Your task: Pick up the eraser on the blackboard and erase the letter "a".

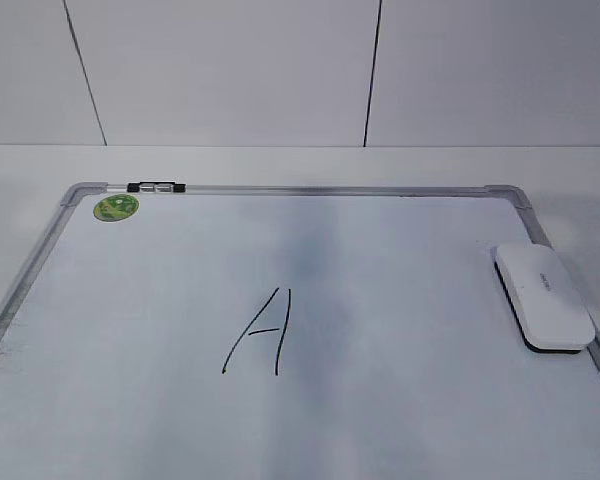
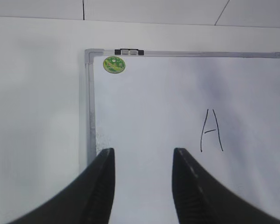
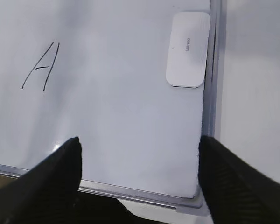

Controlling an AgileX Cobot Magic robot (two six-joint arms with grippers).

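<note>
The white eraser (image 1: pixel 542 295) lies flat on the blackboard (image 1: pixel 400 300) by its right frame, black felt down; it also shows in the right wrist view (image 3: pixel 187 49). A tall angular capital "A" (image 1: pixel 260 335) is drawn mid-board, and also shows in the left wrist view (image 2: pixel 211 130) and the right wrist view (image 3: pixel 41 67). No lowercase "a" shows in any view. My left gripper (image 2: pixel 143 156) is open and empty over the board's left part. My right gripper (image 3: pixel 139 144) is open and empty over the board's near right corner, well short of the eraser. Neither gripper shows in the exterior view.
A round green sticker (image 1: pixel 115 207) sits at the board's far left corner. A small black-and-white marker (image 1: pixel 155 186) lies on the far frame beside it. White table surrounds the board, with a white panelled wall behind.
</note>
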